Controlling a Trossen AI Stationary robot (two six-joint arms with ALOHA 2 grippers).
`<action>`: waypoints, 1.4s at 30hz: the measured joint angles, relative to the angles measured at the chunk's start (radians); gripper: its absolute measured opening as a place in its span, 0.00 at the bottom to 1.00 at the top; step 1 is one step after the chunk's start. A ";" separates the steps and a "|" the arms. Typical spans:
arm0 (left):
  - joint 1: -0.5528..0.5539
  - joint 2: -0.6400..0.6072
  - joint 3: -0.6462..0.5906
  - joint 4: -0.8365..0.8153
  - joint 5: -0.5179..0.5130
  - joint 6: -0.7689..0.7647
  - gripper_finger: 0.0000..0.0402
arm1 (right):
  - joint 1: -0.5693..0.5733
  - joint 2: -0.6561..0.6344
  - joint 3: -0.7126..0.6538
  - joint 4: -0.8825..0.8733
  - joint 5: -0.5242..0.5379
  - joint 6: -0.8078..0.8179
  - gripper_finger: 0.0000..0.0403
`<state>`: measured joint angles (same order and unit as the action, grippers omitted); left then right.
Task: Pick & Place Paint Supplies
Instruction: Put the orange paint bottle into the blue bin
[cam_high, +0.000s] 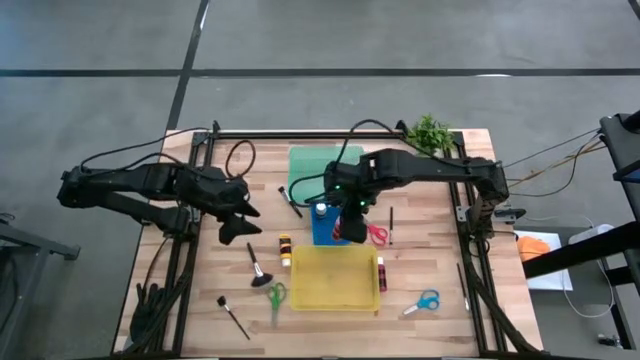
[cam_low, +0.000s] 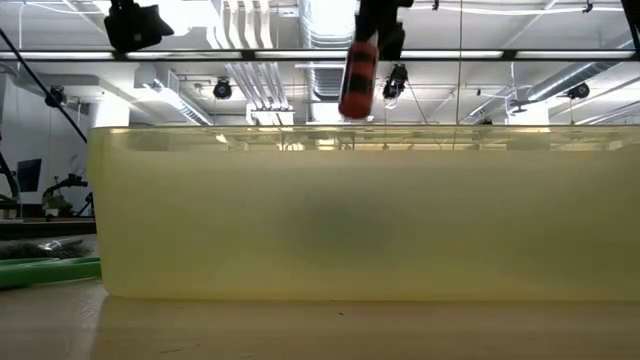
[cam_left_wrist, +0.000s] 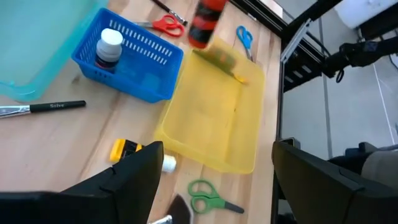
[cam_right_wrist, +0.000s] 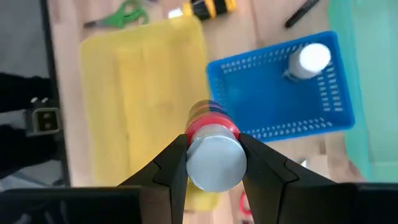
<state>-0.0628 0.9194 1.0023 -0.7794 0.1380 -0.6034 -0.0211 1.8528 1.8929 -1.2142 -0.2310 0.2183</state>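
The red paint bottle (cam_right_wrist: 213, 151) hangs in the air, pinched at its white-capped end between the two fingers of the right gripper (cam_right_wrist: 213, 163), which are closed snugly on it. In the high view it sits over the seam between the blue basket (cam_high: 322, 232) and the yellow tray (cam_high: 332, 278), above the tray's far edge. In the low view the red bottle (cam_low: 357, 80) floats clear above the tray's translucent wall (cam_low: 350, 210), touching nothing below.

Inside the blue basket (cam_left_wrist: 134, 65) a dark bottle with a white cap (cam_left_wrist: 109, 48) stands upright. Just beside the basket lie the red scissors (cam_high: 377, 234), and a thin brush (cam_high: 391, 224) lies past them. A teal tray (cam_high: 322, 162) lies behind the basket, with the leafy plant (cam_high: 430, 133) at the table's far corner.

The left gripper (cam_high: 240, 222) hovers empty over the table's left side, its fingers spread wide. Near it lie a yellow bottle (cam_high: 285, 249), a black-handled brush (cam_high: 256, 266), green scissors (cam_high: 276, 297) and another brush (cam_high: 232, 316). A small reddish bottle, possibly magenta, (cam_high: 381, 273) lies against the yellow tray's right side, and blue scissors (cam_high: 424, 302) lie beyond it.
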 joint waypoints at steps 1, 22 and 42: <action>0.000 -0.004 0.000 0.000 -0.006 -0.003 0.78 | -0.009 -0.002 -0.021 0.025 0.000 0.001 0.28; 0.001 -0.008 0.000 -0.006 -0.012 -0.029 0.78 | -0.152 0.003 -0.266 0.267 -0.001 -0.054 0.28; 0.006 -0.008 0.000 -0.004 -0.012 -0.068 0.78 | -0.193 0.009 -0.359 0.358 0.035 -0.106 0.28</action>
<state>-0.0571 0.9112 1.0023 -0.7837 0.1265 -0.6715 -0.2136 1.8623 1.5338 -0.8561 -0.1959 0.1120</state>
